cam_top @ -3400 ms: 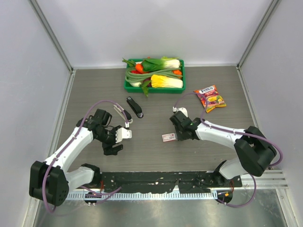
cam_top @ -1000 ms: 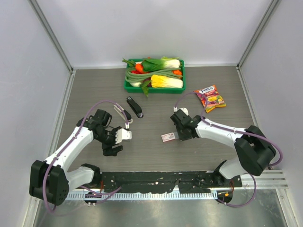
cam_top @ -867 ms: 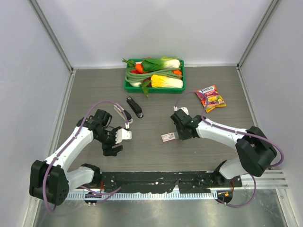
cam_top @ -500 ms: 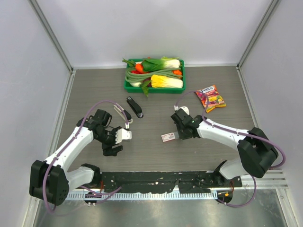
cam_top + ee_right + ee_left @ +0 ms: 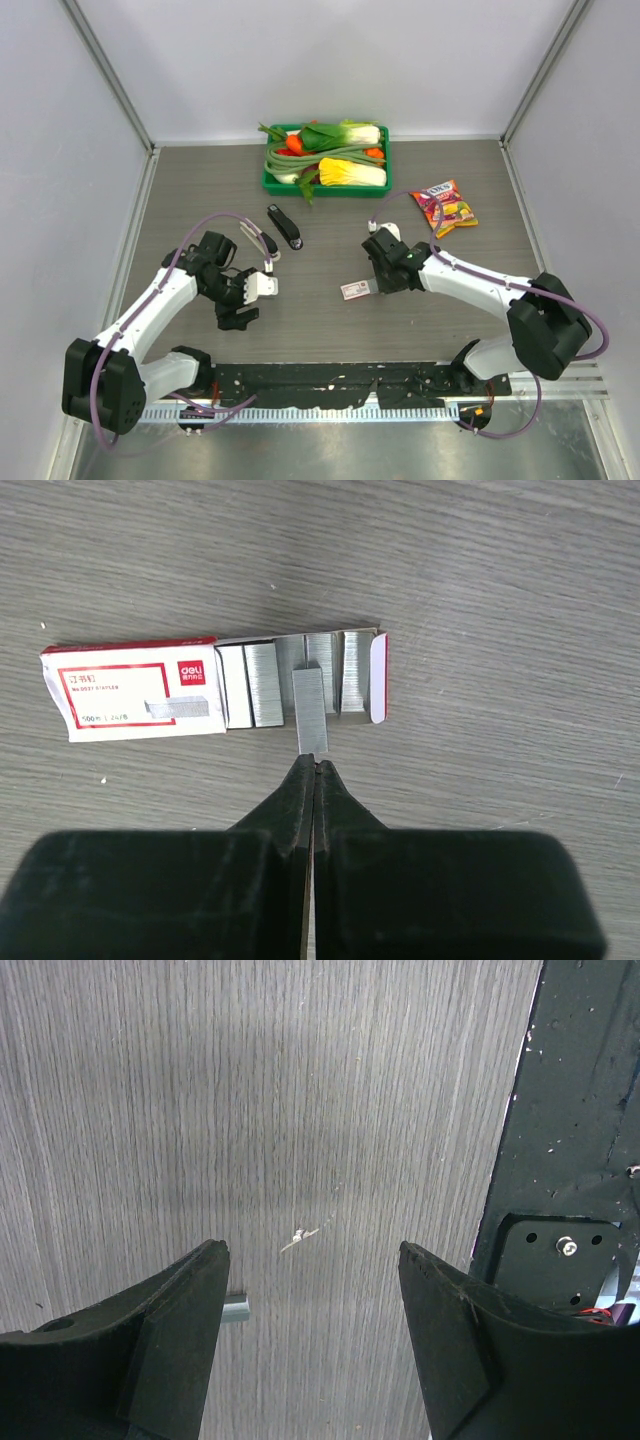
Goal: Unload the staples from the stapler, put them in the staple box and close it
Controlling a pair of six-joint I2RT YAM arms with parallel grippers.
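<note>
**Staples at the box.** Over the grey wood-grain table point(image 5: 200, 180), we see the right gripper point(image 5: 313, 765) fully closed. Its black fingertips meet in a point at the near end of a short grey metal strip of staples point(image 5: 311, 708). The strip lies tilted across the open tray of a small white cardboard staple box with a red border point(image 5: 135, 693). It rests on top of the rows packed inside and overhangs the tray's near edge. Whether the tips actually pinch the strip we cannot tell. From above, box and gripper sit near the middle of the table, a little right of centre.

The left gripper point(image 5: 310, 1260) hangs over bare table with its jaws spread wide and nothing between them. Below it lies a tiny bent sliver of pale metal point(image 5: 304, 1235). A short grey metal stub point(image 5: 238, 1307) peeks out beside one finger, and the black base plate point(image 5: 585, 1110) runs along the right edge of that view.

Farther back, a slim all-black stapler point(image 5: 285, 227) lies between the left arm and a green plastic tray point(image 5: 360, 190) heaped with vegetables at the far wall. A bright red-and-yellow sweets packet point(image 5: 445, 207) lies near the right arm's cable. The slim white stapler we cannot pick out with certainty in any view.
</note>
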